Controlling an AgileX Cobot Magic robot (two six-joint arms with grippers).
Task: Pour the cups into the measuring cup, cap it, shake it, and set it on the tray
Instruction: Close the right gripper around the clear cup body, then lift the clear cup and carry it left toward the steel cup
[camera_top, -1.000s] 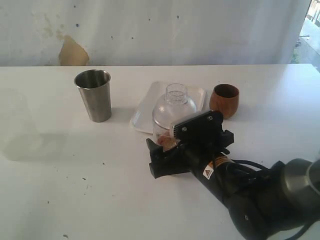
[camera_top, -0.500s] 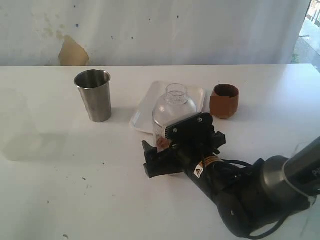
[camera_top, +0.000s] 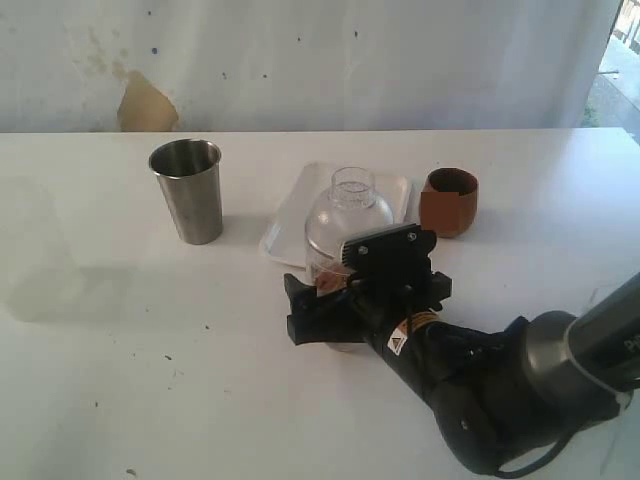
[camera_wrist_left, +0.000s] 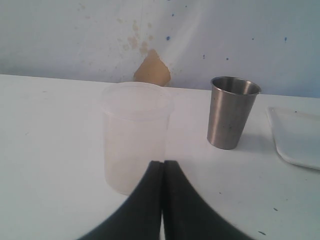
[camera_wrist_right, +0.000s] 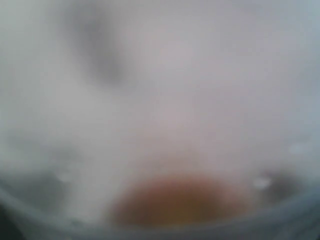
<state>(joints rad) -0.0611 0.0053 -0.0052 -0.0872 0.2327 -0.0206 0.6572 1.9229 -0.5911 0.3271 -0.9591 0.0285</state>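
The clear measuring cup (camera_top: 348, 215), topped by a domed lid, stands at the front edge of the white tray (camera_top: 292, 215) and has something brown at its bottom. My right gripper (camera_top: 320, 305) sits low at its base, jaws wide open, the cup between them. The right wrist view is a close blur of the measuring cup (camera_wrist_right: 160, 100). The steel tumbler (camera_top: 187, 190) stands left of the tray and the wooden cup (camera_top: 448, 201) right of it. My left gripper (camera_wrist_left: 163, 163) is shut and empty, just in front of a frosted cup (camera_wrist_left: 135, 135). The steel tumbler (camera_wrist_left: 231, 112) stands beyond.
The frosted cup (camera_top: 35, 250) shows faintly at the far left of the white table. A corner of the tray (camera_wrist_left: 297, 135) shows in the left wrist view. A stained white wall backs the table. The right arm's bulk covers the front right.
The right gripper has barely moved, still at the measuring cup's base. The cups and tray have not moved.
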